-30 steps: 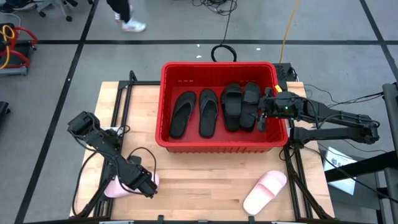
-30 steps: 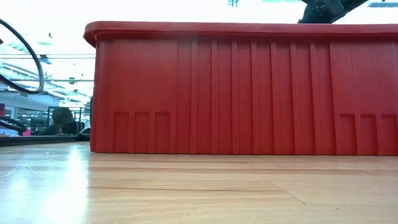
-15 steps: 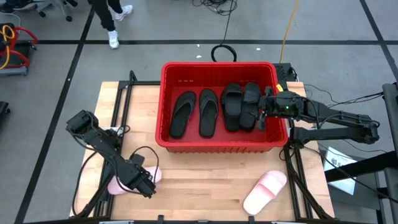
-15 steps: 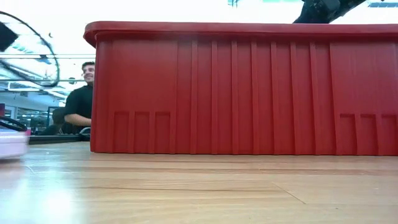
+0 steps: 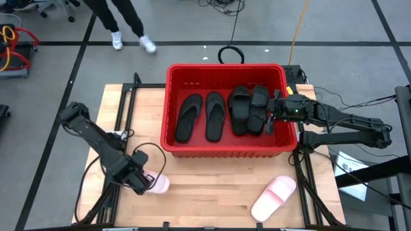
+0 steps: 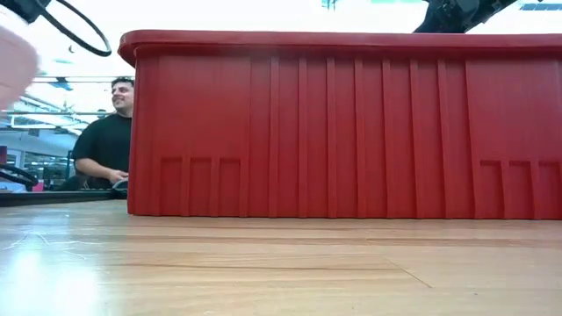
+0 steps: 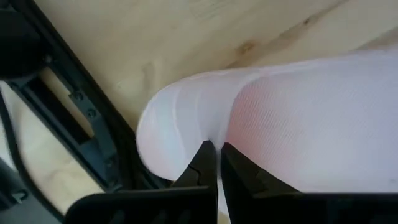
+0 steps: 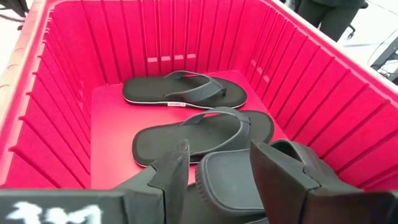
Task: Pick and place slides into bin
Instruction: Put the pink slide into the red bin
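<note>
At the near left of the table, a pink slide [image 5: 157,185] is held clamped between the closed fingers of the left gripper [image 7: 214,163], apparently by a thin edge of its strap. It is judged that the carry to the red bin [image 5: 168,96] should be made high enough to clear the thick rim, and slowly, since so narrow a pinch could slip. A second pink slide [image 5: 273,197] lies near right on the table. Farther off, the right gripper [image 8: 217,168] hangs with fingers part open over the black slides [image 8: 202,134] in the bin, holding nothing. How much of the held slide is lifted off the table cannot be made out; most of it is hidden under the arm.
</note>
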